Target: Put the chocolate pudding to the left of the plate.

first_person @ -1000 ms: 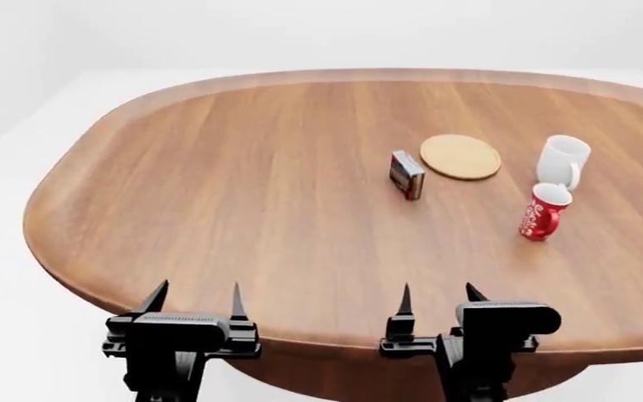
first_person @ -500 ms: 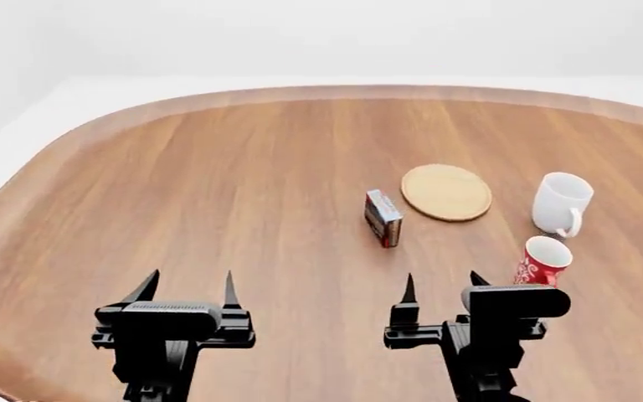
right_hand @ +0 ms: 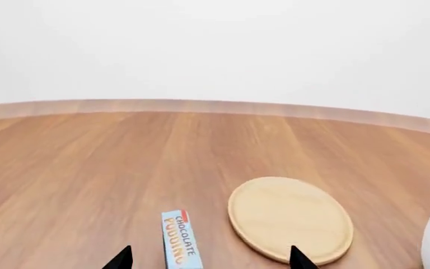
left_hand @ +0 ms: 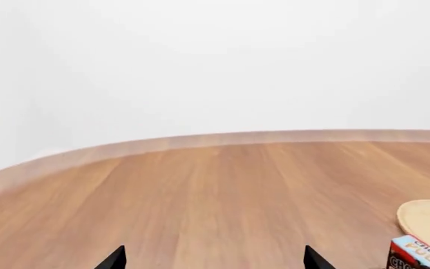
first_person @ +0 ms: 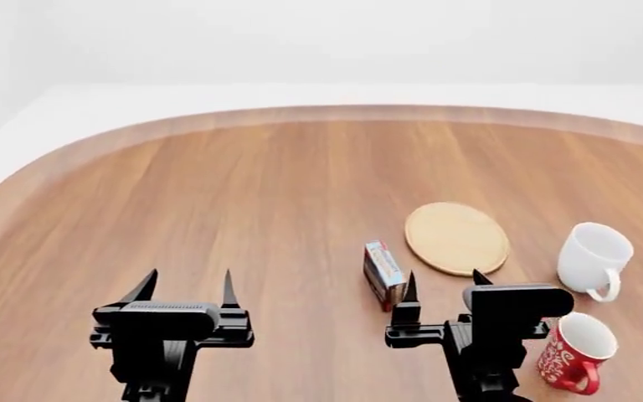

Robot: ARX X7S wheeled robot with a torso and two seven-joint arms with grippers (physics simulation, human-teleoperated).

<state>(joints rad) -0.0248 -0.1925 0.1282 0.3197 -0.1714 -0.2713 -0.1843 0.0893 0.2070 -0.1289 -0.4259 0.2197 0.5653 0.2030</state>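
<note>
Here I see the wooden desk (first_person: 221, 209) filling most of my head view, rounded at its far edge against the white surround. On it, the light-tan plate (first_person: 457, 238) lies flat, right of centre. To its right stands a white handled mug (first_person: 594, 259), well apart from the plate, and nearer to me a red patterned cup (first_person: 571, 351) sits just in front of that mug. My left gripper (first_person: 184, 289) hovers low over bare wood, its jaws spread with nothing between them. My right gripper (first_person: 444, 287) has its jaws spread too, holding nothing. The chocolate pudding (first_person: 384, 274) stands on its edge just beside the plate's left rim, near but apart from it, and close to the left prong of my right gripper. In the right wrist view its printed top (right_hand: 179, 245) faces up, beside the plate (right_hand: 290, 218).
</note>
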